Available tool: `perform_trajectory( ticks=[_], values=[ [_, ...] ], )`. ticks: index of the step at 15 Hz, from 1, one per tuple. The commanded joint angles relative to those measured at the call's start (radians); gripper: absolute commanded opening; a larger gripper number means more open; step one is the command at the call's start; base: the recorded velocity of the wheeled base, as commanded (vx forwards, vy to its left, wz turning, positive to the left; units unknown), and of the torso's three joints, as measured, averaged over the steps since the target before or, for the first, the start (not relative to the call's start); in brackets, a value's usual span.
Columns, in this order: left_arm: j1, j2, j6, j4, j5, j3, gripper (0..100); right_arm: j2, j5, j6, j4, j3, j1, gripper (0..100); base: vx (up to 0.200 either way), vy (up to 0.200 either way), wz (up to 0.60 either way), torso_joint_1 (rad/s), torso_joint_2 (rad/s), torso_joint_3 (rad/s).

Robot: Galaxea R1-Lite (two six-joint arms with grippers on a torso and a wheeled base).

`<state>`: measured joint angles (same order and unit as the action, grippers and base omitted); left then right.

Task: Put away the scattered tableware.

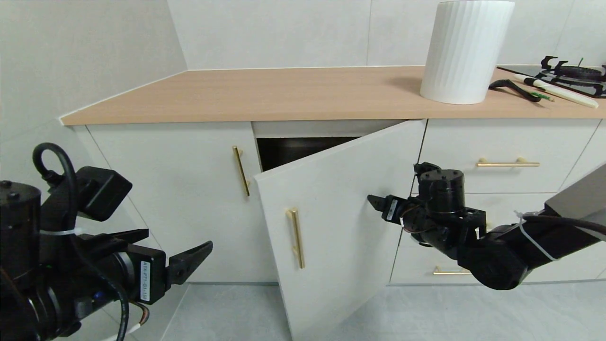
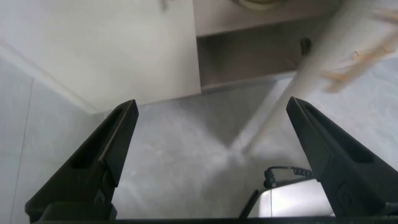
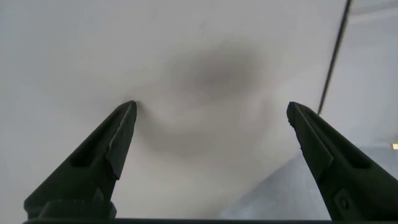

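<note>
Scattered tableware lies at the counter's far right: a black utensil (image 1: 513, 87), a long white one with a dark grip (image 1: 561, 91) and a thin green stick (image 1: 542, 96). The cabinet door (image 1: 341, 222) below the counter stands partly open, with a gold handle (image 1: 296, 238). My right gripper (image 1: 378, 202) is open and almost against the door's outer face near its hinge side; in the right wrist view the right gripper (image 3: 211, 109) faces the white panel (image 3: 205, 68). My left gripper (image 1: 179, 239) hangs open and empty low at the left, above the floor (image 2: 186, 155).
A tall white ribbed container (image 1: 461, 49) stands on the wooden counter (image 1: 284, 92), with a gas hob (image 1: 575, 71) beyond it. Drawers with gold handles (image 1: 507, 164) sit right of the open door. The left wrist view shows a shelf (image 2: 255, 53) inside the cabinet.
</note>
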<state>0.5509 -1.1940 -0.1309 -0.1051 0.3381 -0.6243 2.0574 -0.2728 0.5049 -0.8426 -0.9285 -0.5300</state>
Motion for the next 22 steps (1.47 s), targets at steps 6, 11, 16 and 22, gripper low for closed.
perform_trajectory(
  ticks=[6,11,16,22],
  values=[
    [0.000,-0.006,-0.001,-0.001,0.001,0.000,100,0.078,-0.085,0.049,-0.013,-0.102,0.005,100,0.000,0.000,0.00,0.000,0.00,0.000],
    [0.000,-0.006,-0.001,-0.001,0.001,0.000,100,0.144,-0.174,0.070,-0.012,-0.188,0.038,100,0.000,0.000,0.00,0.000,0.00,0.000],
    [0.000,-0.006,-0.003,-0.002,-0.001,0.000,100,0.204,-0.247,0.069,-0.012,-0.260,0.079,100,0.000,0.000,0.00,0.000,0.00,0.000],
    [0.000,-0.006,-0.004,-0.002,-0.001,0.000,100,0.227,-0.295,0.069,-0.010,-0.305,0.107,100,0.000,0.000,0.00,0.000,0.00,0.000]
  ],
)
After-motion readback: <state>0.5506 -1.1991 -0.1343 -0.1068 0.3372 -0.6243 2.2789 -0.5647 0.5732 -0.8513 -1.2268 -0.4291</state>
